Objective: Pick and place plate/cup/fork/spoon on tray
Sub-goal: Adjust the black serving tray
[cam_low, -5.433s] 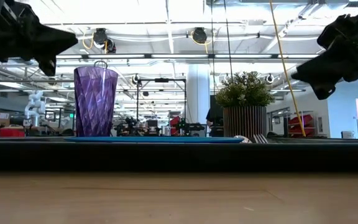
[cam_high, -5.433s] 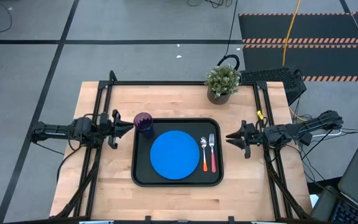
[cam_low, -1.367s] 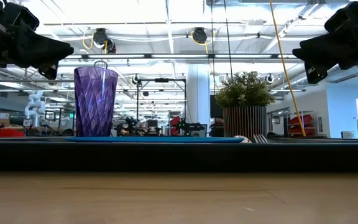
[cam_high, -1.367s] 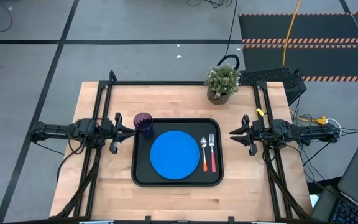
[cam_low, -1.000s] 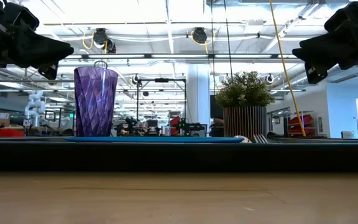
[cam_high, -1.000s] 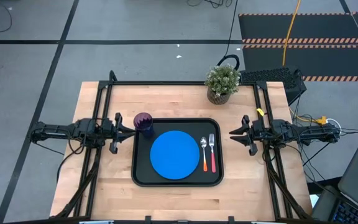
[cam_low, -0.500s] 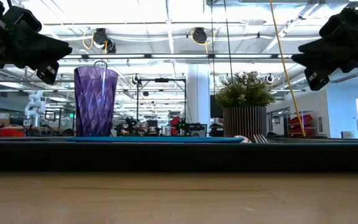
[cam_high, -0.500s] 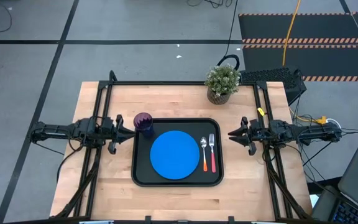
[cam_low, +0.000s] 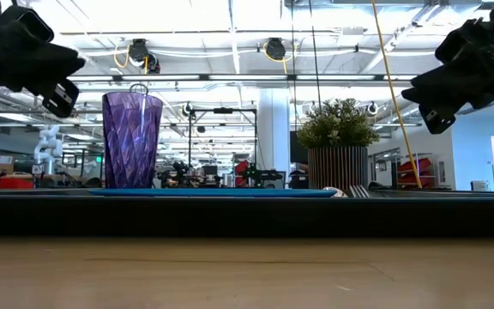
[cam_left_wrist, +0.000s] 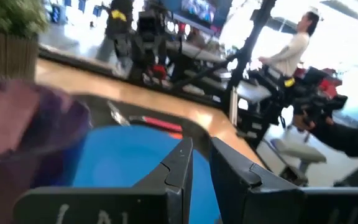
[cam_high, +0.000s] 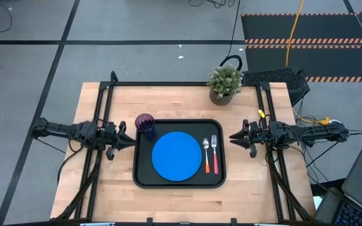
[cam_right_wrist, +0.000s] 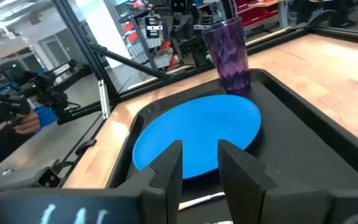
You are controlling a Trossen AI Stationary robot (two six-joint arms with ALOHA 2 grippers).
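Tray (cam_high: 139, 177) holds plate (cam_high: 176, 157) centre, cup (cam_high: 145, 123) far-left corner, spoon (cam_high: 207, 155) and fork (cam_high: 215, 153) right. Left gripper (cam_high: 129, 140) and right gripper (cam_high: 234, 137) flank it, fingers slightly apart, empty.

Bright overhead ceiling lights (cam_low: 230, 17) blow out the low view's twelve o'clock edge. The left wrist view is motion-blurred, the cup (cam_left_wrist: 23, 143) smeared at nine o'clock.
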